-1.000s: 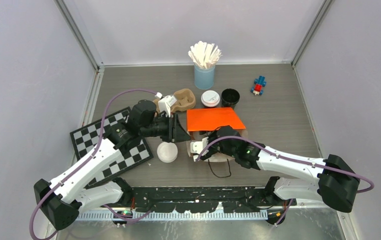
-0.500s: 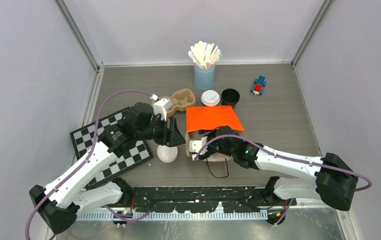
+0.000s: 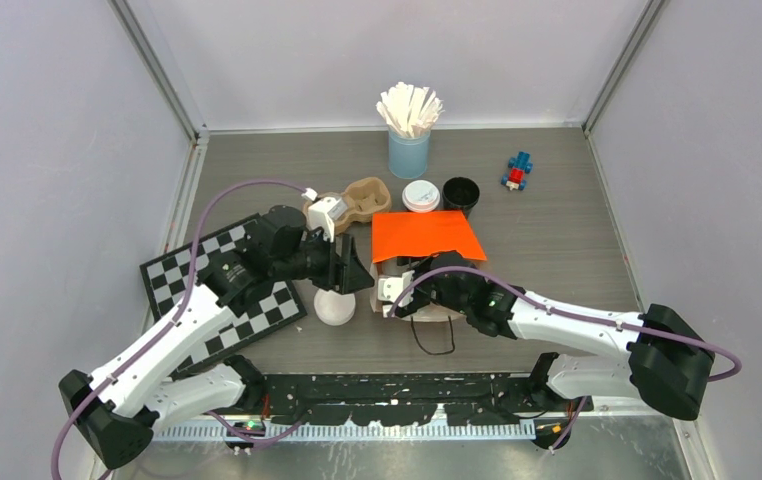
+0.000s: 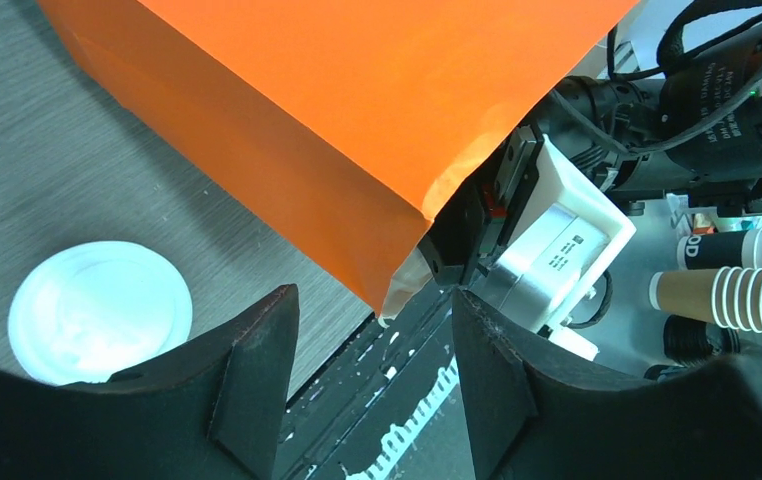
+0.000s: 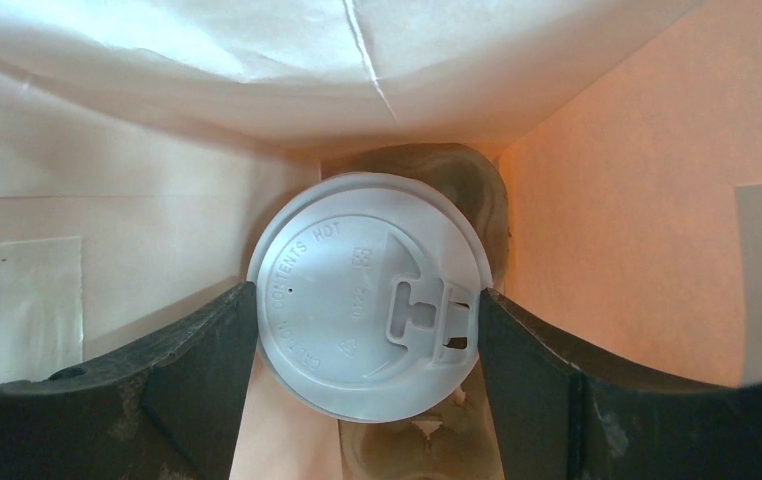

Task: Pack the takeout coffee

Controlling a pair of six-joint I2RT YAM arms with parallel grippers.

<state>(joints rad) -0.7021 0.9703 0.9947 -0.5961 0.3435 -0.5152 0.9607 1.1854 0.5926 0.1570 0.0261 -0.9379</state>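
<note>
One white-lidded coffee cup point(image 5: 367, 292) sits clasped by the right gripper point(image 5: 367, 345).

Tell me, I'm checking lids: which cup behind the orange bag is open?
The right-hand cup, nearer the blue toy: its mouth is bare, while the left-hand cup is lidded white.

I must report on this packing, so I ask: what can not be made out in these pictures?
Top view: the bag and the right hand hide what is inside the bag.
Right wrist view: the cup shows only its top; its side and print are hidden.
Left wrist view: the left hand covers part of the lid on the table.
</note>
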